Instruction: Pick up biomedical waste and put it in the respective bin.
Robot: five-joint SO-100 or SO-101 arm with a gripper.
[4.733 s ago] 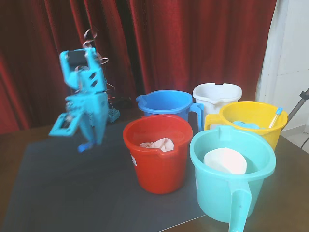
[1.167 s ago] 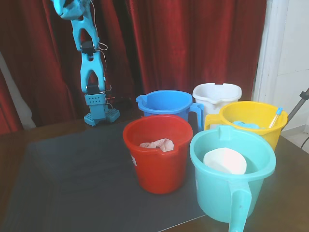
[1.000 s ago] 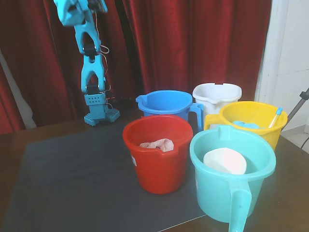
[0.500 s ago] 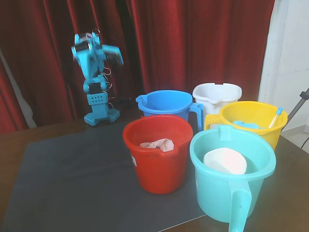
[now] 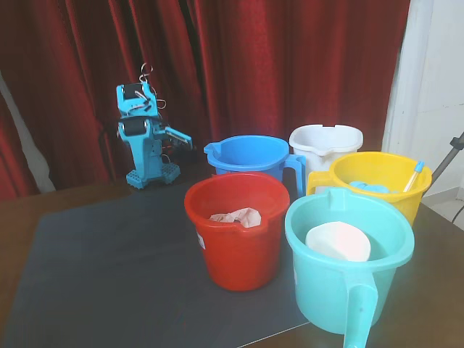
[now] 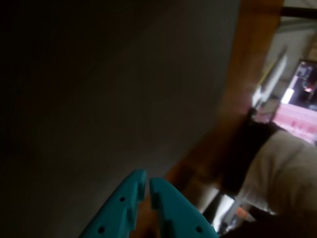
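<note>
The syringe (image 5: 414,177), a thin blue stick with a pale tip, leans inside the yellow bucket (image 5: 377,201) against its right rim in the fixed view. A light blue item lies next to it in that bucket. The blue arm sits folded at the back left of the table, its gripper (image 5: 188,139) pointing right, close to the blue bucket. In the wrist view the gripper (image 6: 147,174) shows two teal fingers (image 6: 168,208) pressed together with nothing between them. The syringe does not show in the wrist view.
Several buckets cluster on the right: red (image 5: 235,246) with a crumpled whitish-pink tissue (image 5: 238,216), teal (image 5: 341,290) with a white object, blue (image 5: 250,159) and white (image 5: 326,141). A dark mat (image 5: 109,275) covers the wooden table. Red curtains hang behind.
</note>
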